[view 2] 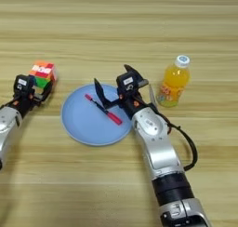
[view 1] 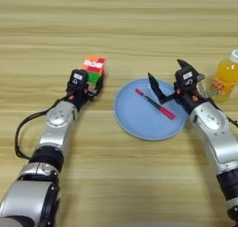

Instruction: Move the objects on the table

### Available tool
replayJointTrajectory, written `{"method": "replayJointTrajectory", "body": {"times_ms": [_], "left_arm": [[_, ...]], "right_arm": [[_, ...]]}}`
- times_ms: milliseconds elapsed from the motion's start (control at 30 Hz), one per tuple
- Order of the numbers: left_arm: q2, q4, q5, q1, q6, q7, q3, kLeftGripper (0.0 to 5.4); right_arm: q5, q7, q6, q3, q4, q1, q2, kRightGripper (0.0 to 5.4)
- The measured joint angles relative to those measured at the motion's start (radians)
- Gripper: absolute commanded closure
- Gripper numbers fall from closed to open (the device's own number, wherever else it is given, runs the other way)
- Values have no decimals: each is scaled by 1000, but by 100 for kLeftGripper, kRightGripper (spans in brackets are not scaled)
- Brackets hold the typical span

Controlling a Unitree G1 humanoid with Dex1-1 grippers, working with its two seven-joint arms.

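Wooden desk (view 1: 139,16) with horizontal grain, seen from above, carrying four visible objects and both arms of the robot. At left, the left arm extends forward from the lower left corner, forearm angled up and slightly rightward, and the left gripper (view 1: 95,84) reaches the near side of the multicoloured puzzle cube (view 1: 94,67); its black fingers sit against the cube's lower edge, but whether they clasp it cannot be told. Centre: the round light-blue plate (view 1: 135,121) lies flat on the desk, and the slim red-tipped pen (view 1: 155,103) rests diagonally across its inside, red end toward the near right. At right, the right arm rises from the lower right corner, forearm angled up and leftward, wrist above the plate's right rim; the right gripper (view 2: 113,84) is spread wide, one finger pointing left over the plate just beside the pen and the other raised toward the far side, with nothing between them. The orange-juice bottle (view 2: 173,82) with white cap stands upright on the desk just right of that gripper, apart from the plate.
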Motion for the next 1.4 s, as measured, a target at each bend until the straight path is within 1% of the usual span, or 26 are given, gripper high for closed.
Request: {"method": "replayJointTrajectory", "body": {"times_ms": [33,100,133,167,267,367,467,567,733,800,900,1000,1200,1267,1400], "left_arm": [[0,-41,-2,19,1,-26,-8,213],[0,-87,-5,37,7,-53,-15,213],[-1,-150,-25,60,25,-79,-19,213],[-1,-173,-33,68,30,-87,-22,213],[-1,-333,-55,129,95,-124,-37,214],[-1,-441,-73,174,154,-148,-58,214],[1,-520,-77,211,203,-171,-76,214],[7,-581,-79,237,238,-202,-98,214],[20,-638,-79,263,270,-257,-132,214],[21,-642,-79,271,277,-267,-141,214],[37,-648,-77,283,279,-295,-162,214],[42,-653,-77,292,279,-311,-178,214],[47,-658,-75,297,279,-316,-190,214],[56,-664,-72,302,280,-323,-207,214],[61,-669,-65,315,289,-333,-232,214]], "right_arm": [[0,0,0,0,2,0,0,0],[-1,0,0,0,4,0,0,0],[-1,-1,0,-1,5,-1,0,0],[-1,-1,0,-1,6,-1,0,0],[-1,-2,0,-2,10,-2,0,0],[-1,-3,-1,-3,20,-4,0,0],[-1,-6,-1,-4,27,-9,1,0],[-1,-16,-1,-6,34,-15,2,0],[-1,-26,-1,-18,39,-19,5,0],[-1,-29,-1,-22,43,-22,5,0],[0,-42,-1,-27,47,-23,8,0],[0,-43,-1,-29,50,-25,10,0],[0,-44,-1,-32,54,-31,15,0],[0,-44,-1,-33,55,-32,17,0],[-1,-44,0,-35,55,-35,18,0]]}}
